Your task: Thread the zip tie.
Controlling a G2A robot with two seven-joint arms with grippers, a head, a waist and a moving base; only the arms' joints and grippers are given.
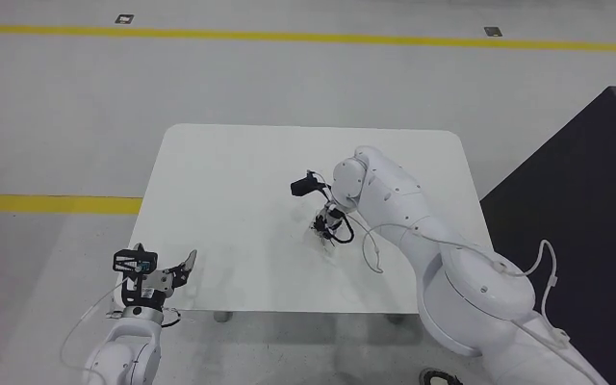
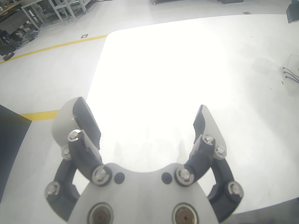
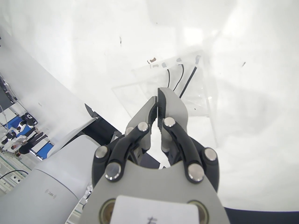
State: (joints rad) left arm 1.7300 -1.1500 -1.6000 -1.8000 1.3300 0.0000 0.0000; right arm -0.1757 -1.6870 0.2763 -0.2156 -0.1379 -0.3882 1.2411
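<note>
Three zip ties lie side by side, pointing toward the closed right end effector; left end effector open.

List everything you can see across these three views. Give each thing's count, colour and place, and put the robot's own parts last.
table: one, white, rounded corners, on a pale floor.
clear holder: one, see-through, on the table near its middle, under the right gripper.
black ties: three, black, thin, side by side in the clear holder, running from its slotted edge towards the right gripper's tips.
yellow floor lines: two, yellow, one beyond the table's far side, one at its left.
left gripper: one, grey with black pads, open, at the table's near left corner, holding nothing.
right gripper: one, grey with black pads, shut, over the clear holder; whether it pinches a tie cannot be told.
</note>
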